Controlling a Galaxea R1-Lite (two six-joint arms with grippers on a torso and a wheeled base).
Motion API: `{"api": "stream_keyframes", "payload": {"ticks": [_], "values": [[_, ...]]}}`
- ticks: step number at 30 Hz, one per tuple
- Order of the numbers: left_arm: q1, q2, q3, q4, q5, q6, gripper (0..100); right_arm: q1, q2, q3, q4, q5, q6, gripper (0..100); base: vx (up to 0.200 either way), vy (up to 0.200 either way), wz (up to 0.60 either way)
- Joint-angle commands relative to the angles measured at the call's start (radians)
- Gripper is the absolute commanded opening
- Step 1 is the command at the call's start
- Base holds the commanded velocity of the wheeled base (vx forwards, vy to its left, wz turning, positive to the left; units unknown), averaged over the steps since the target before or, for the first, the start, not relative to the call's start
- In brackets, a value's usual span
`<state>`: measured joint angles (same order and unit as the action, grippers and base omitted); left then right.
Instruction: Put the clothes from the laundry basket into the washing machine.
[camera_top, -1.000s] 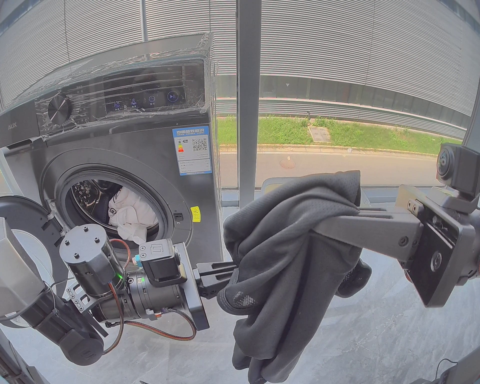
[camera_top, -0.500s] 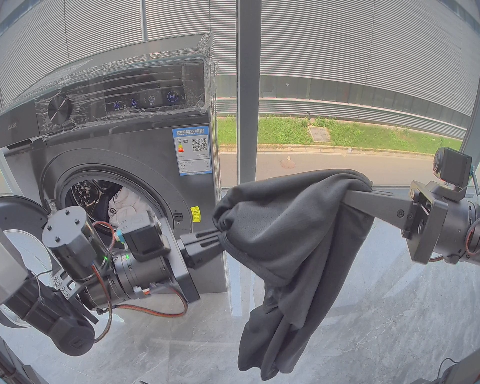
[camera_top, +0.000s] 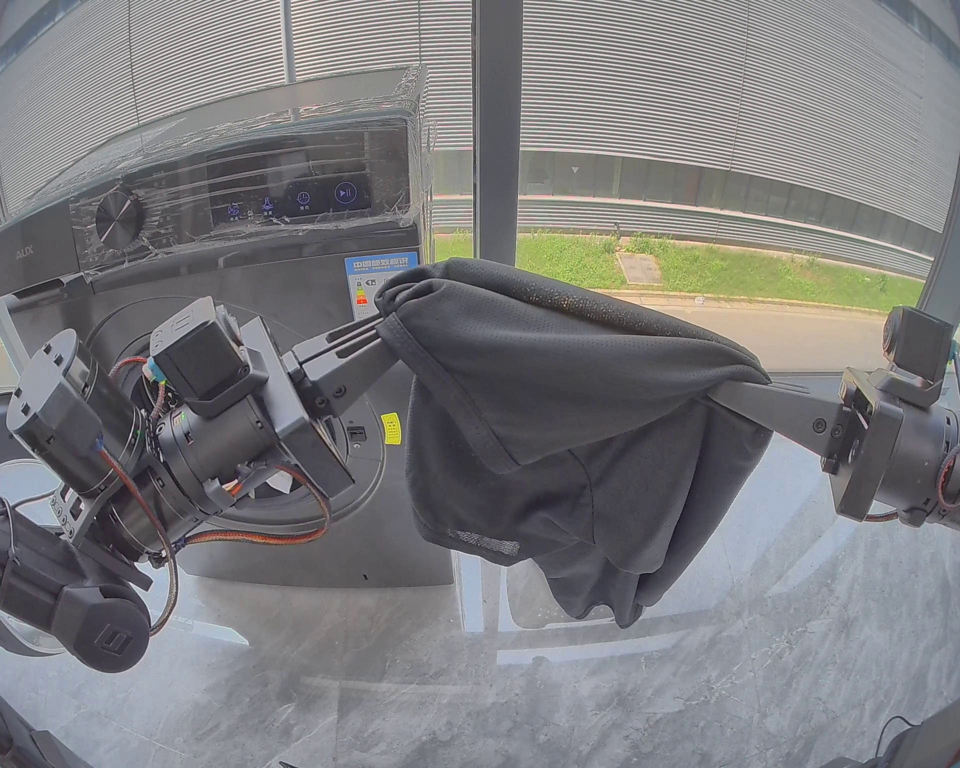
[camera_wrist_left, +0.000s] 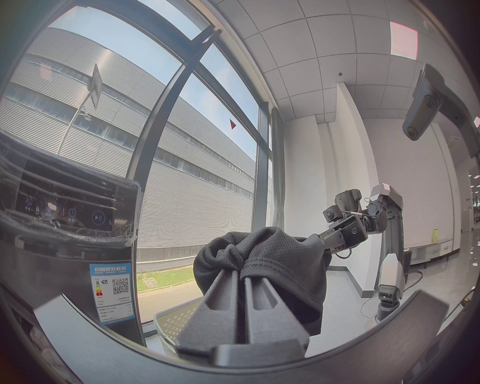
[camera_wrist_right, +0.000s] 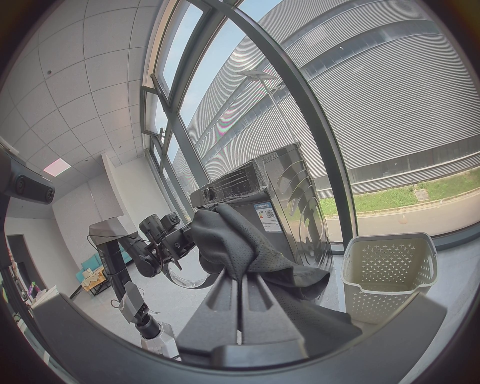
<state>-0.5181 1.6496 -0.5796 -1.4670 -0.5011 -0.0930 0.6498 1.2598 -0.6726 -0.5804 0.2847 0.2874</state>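
**Dark garment (camera_top: 560, 420) held up between both grippers beside the washing machine (camera_top: 250, 210)**

You have the garment in the air, spread between your two arms, with the machine's front just behind its left edge. Your left gripper (camera_top: 380, 335) has its fingers pressed together on a bunched corner of the cloth. In the left wrist view the two fingers lie side by side, with mesh fabric gathered over their tips. Your right gripper (camera_top: 725, 392) is pinching the opposite side, its fingers closed on a fold of the same cloth. The left grip sits higher than the right, so the top edge of the garment slopes down towards your right arm. Below that edge the fabric sags in loose folds and hangs free above the grey marbled floor (camera_top: 600, 700).

The washing machine stands behind your left arm, which covers most of the drum opening. Its control panel is wrapped in clear film. The laundry basket (camera_wrist_right: 390, 275), pale and perforated, stands on the floor by the window, just beside the machine.
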Motion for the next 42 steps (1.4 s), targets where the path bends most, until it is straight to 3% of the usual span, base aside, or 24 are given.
{"api": "stream_keyframes", "payload": {"ticks": [1,4,8,17,30,32,33,37,42], "values": [[-0.007,-0.028,0.023,-0.001,-0.001,0.001,0,0.005,-0.005,-0.001,-0.001,0.001,0.001,0,0.0,0.0,0.0],[0.003,-0.031,-0.008,0.001,0.003,-0.007,0,-0.007,-0.013,-0.009,-0.001,-0.001,0.001,0,0.0,0.0,0.0],[0.013,-0.033,-0.023,-0.003,0.042,-0.059,0,-0.006,-0.037,0.019,0.001,0.004,0.001,0,0.0,0.0,0.0],[-0.01,-0.022,-0.032,-0.001,0.044,-0.059,0,0.011,-0.049,0.067,-0.001,0.048,0.001,0,0.0,0.0,0.0],[-0.043,-0.013,-0.032,-0.001,0.042,-0.059,0,0.011,-0.049,0.065,0.001,0.062,0.001,0,0.0,0.0,0.0],[-0.043,-0.013,-0.034,-0.001,0.042,-0.059,0,0.011,-0.049,0.068,-0.001,0.087,-0.001,0,0.0,0.0,0.0],[-0.043,-0.014,-0.034,-0.001,0.044,-0.059,0,0.01,-0.049,0.07,0.001,0.096,-0.001,100,0.0,0.0,0.0],[-0.043,-0.014,-0.036,-0.001,0.042,-0.059,0,-0.002,-0.049,0.094,0.008,0.097,-0.001,100,0.0,0.0,0.0],[-0.065,-0.01,-0.065,0.016,0.044,-0.06,0,-0.048,-0.049,0.226,0.01,0.097,-0.01,100,0.0,0.0,0.0]]}}
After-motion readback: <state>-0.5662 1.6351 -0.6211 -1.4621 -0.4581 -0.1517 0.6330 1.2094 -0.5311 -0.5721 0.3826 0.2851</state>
